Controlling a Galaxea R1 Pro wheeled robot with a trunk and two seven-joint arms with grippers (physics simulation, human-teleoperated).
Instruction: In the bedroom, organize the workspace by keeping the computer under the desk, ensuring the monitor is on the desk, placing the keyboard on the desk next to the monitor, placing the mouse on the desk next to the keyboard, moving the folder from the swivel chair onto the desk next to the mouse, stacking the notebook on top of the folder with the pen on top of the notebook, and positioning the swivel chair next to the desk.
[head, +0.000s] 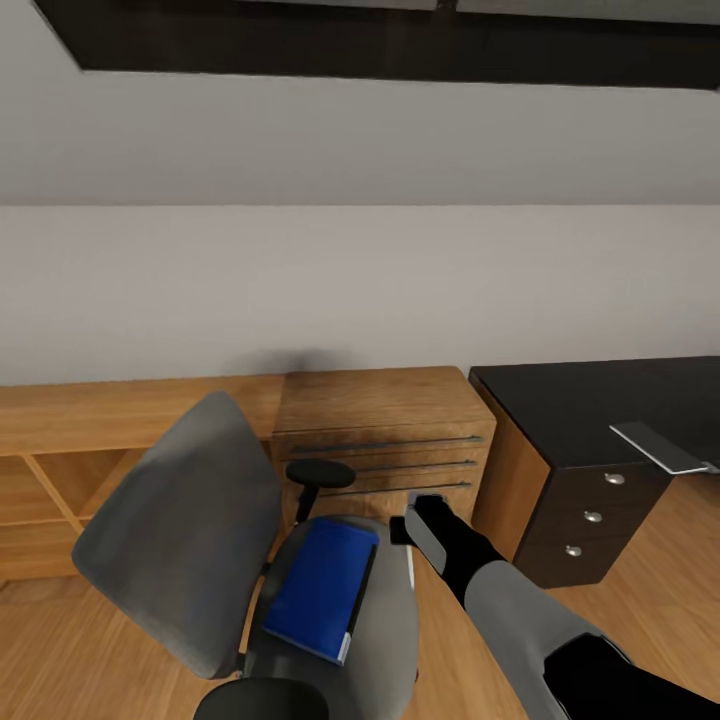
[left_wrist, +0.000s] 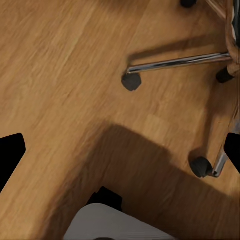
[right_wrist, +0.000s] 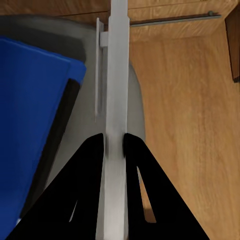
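The right hand is closed on a thin grey slab, seemingly the notebook (seen edge-on). Just beside it, the blue folder lies on the swivel chair seat. The black table stands beyond the hand.

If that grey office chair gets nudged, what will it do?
It would probably roll easily: the swivel chair stands on castors on a smooth wood floor. It may also spin. The blue folder lying loose on its seat might slide.
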